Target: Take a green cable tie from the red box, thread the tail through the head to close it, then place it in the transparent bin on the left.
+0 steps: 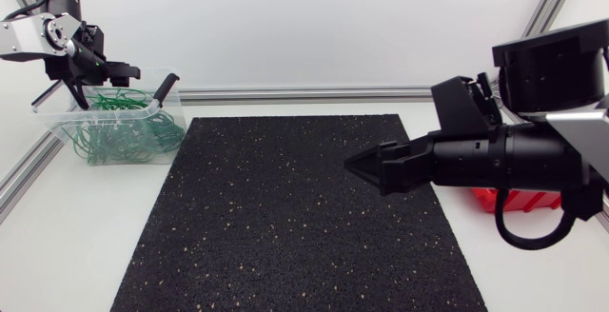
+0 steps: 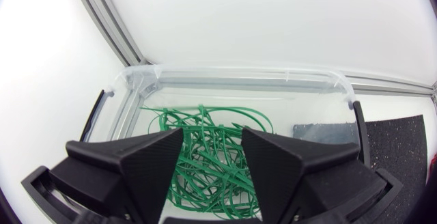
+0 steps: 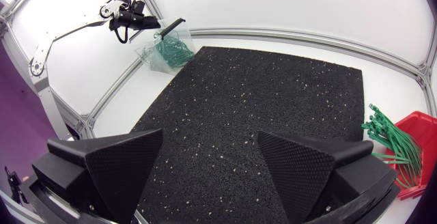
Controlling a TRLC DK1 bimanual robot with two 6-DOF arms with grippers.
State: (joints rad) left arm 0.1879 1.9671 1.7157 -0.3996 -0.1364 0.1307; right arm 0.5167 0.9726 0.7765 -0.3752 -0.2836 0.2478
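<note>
Where they lie, green cable ties [image 2: 210, 149] tangle.

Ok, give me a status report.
Left gripper open above transparent bin. Right gripper open, empty, over black mat. Green cable ties in red box.

Looped green ties [image 2: 205, 156] fill transparent bin [image 2: 321, 80]; straight ones [image 3: 389, 138] overhang red box [image 3: 420, 125].
</note>
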